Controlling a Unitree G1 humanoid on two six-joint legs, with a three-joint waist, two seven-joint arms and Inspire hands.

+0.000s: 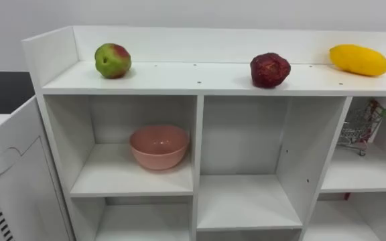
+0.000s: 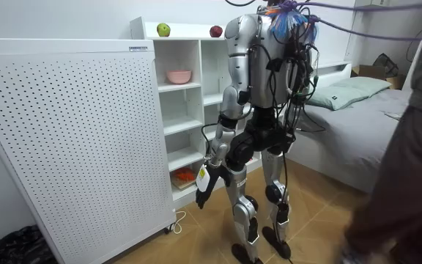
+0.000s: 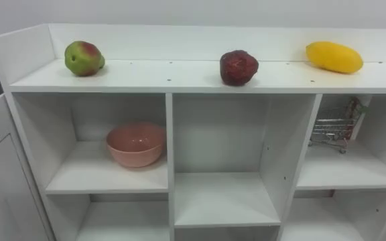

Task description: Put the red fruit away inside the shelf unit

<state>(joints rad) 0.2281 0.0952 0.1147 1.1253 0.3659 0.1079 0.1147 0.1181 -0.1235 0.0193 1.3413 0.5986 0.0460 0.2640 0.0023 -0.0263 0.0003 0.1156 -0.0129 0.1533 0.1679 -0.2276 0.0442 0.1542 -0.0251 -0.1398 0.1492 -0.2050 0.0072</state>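
so closest in, the robot stands upright right in front of the white closet (image 1: 198, 137), facing it. In the room view its left hand (image 2: 204, 180) hangs down by its thigh. The fingers point at the floor, look loose and more or less straight, and there's nothing in them as far as I can make out. That hand is way below all the fruit and well apart from it

A tall white perforated panel (image 2: 72, 139) stands just beside the closet on the robot's left, and its top edge pokes into the lower left of the eye views. On the room view's right there's a person (image 2: 409, 161) at the picture's edge, and further back a bed (image 2: 357, 110) behind the robot

In the closet itself, the upper left compartment has a pink bowl (image 1: 159, 146) sitting upright on its shelf. The middle compartment next to it is bare. The upper right one holds a little wire cart (image 1: 359, 127), partly hidden behind the divider. Lower down, the room view shows something orange (image 2: 185, 176) on a low shelf, too small to tell what

All three fruits are up on the closet's top board, in front of the low back lip and well apart from each other. A green-red fruit (image 1: 112, 60) is near the left end, a dark red fruit (image 1: 270, 70) sits about the middle close to the front edge, and a long yellow fruit (image 1: 358, 59) lies on its side at the right
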